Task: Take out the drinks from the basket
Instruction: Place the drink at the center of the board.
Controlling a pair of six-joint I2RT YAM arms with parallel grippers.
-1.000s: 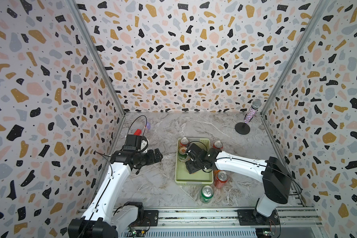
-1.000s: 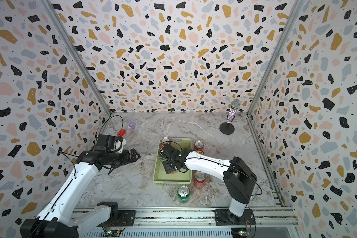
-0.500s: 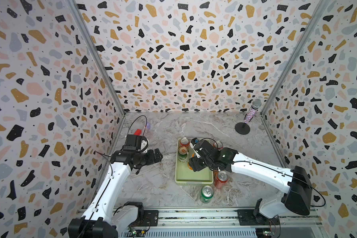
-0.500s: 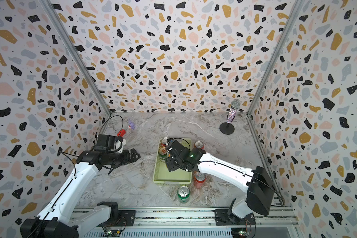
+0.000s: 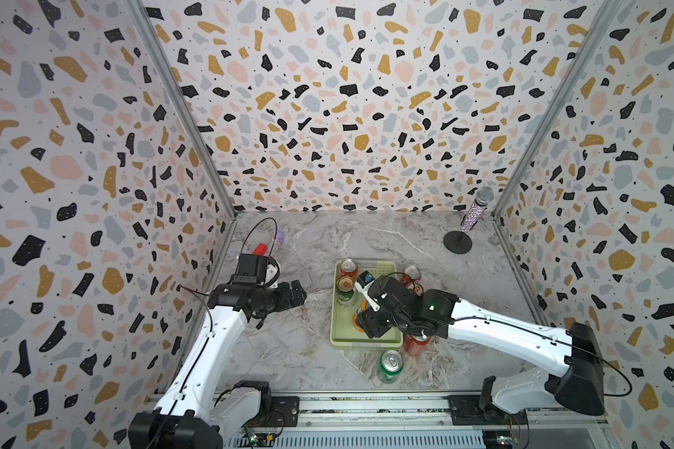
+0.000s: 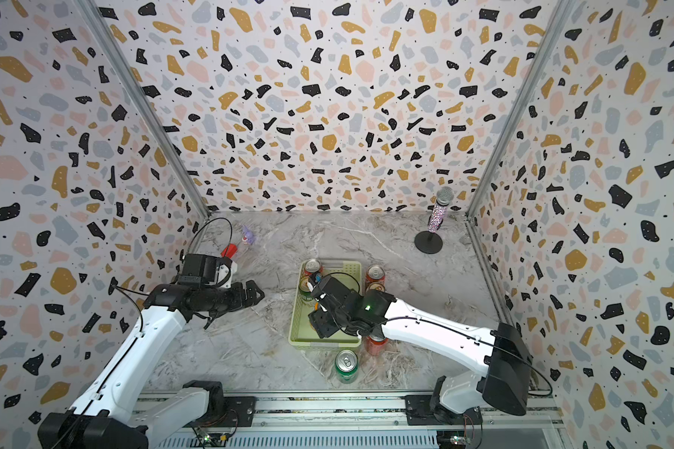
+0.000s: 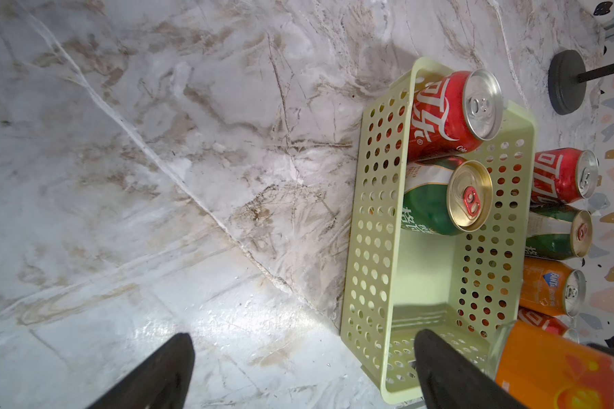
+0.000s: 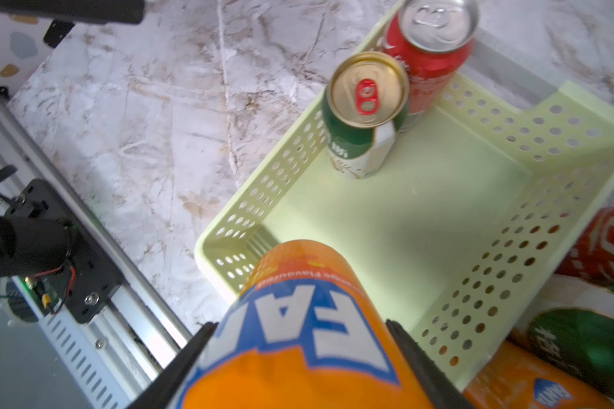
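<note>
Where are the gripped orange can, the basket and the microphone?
orange can (image 8: 298, 318): right wrist view, on its printed side.
basket (image 7: 369, 212): left wrist view, on the perforated side wall.
microphone (image 5: 484, 195): a top view, on its grey head.

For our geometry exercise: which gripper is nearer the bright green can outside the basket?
Right. Right gripper: behind the bright green can, over the basket. Left gripper: farther, off the basket's left side.

Right tool (image 5: 367, 324) over basket (image 5: 362, 343), orange can (image 5: 357, 318) — held
</note>
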